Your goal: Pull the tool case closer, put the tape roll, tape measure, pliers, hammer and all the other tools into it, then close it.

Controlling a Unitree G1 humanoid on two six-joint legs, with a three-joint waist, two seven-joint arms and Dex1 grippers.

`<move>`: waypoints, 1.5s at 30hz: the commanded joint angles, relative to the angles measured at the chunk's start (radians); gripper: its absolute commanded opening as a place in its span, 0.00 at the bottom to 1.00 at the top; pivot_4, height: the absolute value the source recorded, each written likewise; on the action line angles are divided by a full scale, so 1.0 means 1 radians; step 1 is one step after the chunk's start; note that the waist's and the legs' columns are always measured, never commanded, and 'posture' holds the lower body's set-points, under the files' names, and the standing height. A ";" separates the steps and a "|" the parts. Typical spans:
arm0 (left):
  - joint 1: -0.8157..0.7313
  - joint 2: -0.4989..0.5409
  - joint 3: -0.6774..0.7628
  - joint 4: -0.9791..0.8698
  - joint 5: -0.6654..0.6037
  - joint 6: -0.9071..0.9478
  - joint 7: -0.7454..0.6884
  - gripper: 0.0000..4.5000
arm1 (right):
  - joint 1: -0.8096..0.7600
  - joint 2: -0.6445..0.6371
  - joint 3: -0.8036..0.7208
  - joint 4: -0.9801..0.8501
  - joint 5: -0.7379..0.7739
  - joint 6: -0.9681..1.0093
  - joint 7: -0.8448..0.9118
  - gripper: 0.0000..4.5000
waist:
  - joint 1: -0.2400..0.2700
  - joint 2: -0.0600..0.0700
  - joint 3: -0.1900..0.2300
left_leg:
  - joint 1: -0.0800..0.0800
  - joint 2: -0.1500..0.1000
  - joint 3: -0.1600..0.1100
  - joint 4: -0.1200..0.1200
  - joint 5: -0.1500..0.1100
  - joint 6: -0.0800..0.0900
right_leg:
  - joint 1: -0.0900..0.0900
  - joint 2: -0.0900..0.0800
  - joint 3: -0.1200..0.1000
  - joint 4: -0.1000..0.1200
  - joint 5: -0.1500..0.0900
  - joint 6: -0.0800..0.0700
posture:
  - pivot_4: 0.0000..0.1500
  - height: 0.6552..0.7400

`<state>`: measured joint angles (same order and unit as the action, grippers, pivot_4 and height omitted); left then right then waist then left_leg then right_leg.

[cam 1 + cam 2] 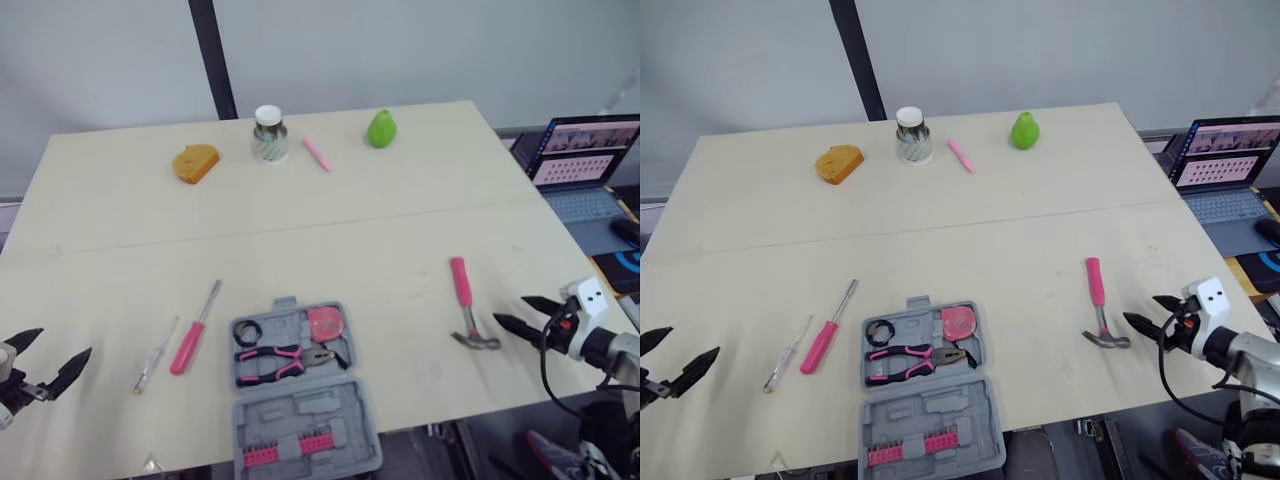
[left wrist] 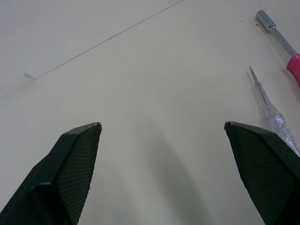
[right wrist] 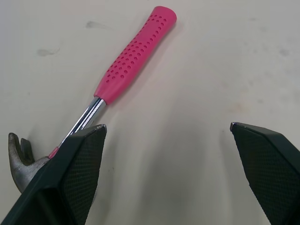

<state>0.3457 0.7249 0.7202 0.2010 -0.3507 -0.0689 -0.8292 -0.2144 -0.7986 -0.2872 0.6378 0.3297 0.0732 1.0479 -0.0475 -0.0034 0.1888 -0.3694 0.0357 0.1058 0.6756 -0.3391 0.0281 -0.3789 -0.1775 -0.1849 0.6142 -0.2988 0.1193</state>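
Right gripper is hovering open just beside the hammer on the counter, right of the case. Closing near the steel head is probably risking a tilt and slip.

Matt wooden table, grey plastic tool case, hammer with dimpled grip and glossy metal shaft

one tool case is lying open at six o'clock, holding one pliers, one tape roll and one tape measure. two drivers, a pink screwdriver and a clear screwdriver, are lying at eight, one hammer at four. one bread slice, one jar, one pen and one pear are sitting at twelve.
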 commanded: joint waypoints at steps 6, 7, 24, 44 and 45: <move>-0.012 0.015 -0.010 -0.025 0.000 -0.005 0.015 1.00 | -0.012 -0.008 -0.014 0.009 -0.002 -0.017 -0.003 0.99 | 0.020 0.002 0.001 | -0.001 -0.003 0.004 0.004 -0.001 0.003 | 0.000 -0.003 0.004 -0.003 0.002 0.003 | 1.00 1.00; -0.013 0.015 -0.013 -0.025 0.001 -0.005 0.016 1.00 | -0.013 -0.010 -0.015 0.011 -0.003 -0.019 -0.004 0.99 | 0.020 0.002 0.001 | -0.001 -0.003 0.004 0.004 -0.001 0.003 | 0.000 -0.003 0.004 -0.003 0.002 0.003 | 1.00 1.00; -0.011 0.007 -0.044 -0.050 -0.003 -0.006 0.026 1.00 | 0.013 -0.030 -0.030 -0.008 -0.008 -0.026 -0.004 0.99 | 0.036 0.006 0.005 | -0.001 -0.039 -0.048 -0.025 0.028 0.008 | 0.030 -0.025 -0.021 -0.022 -0.001 0.019 | 1.00 1.00; 0.027 -0.006 -0.078 -0.182 -0.025 0.077 0.027 1.00 | 0.050 -0.029 0.004 -0.205 0.039 0.094 0.039 0.99 | 0.043 0.006 0.005 | -0.001 -0.038 -0.037 -0.025 0.028 0.008 | 0.019 -0.023 -0.004 -0.015 -0.001 0.018 | 1.00 1.00; 0.041 -0.004 -0.097 -0.226 -0.033 0.109 0.016 1.00 | 0.066 -0.020 0.022 -0.289 0.060 0.142 0.051 0.99 | 0.043 0.006 0.005 | -0.002 -0.038 -0.037 -0.026 0.028 0.008 | 0.019 -0.023 -0.003 -0.015 -0.001 0.018 | 1.00 1.00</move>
<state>0.3717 0.7200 0.6393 0.0554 -0.3549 -0.0008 -0.8031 -0.1572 -0.8045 -0.2775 0.4847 0.3439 0.1541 1.0656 -0.0048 0.0030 0.1938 -0.3707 -0.0022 0.0689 0.6500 -0.3115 0.0357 -0.3598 -0.2002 -0.1870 0.5985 -0.2994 0.1377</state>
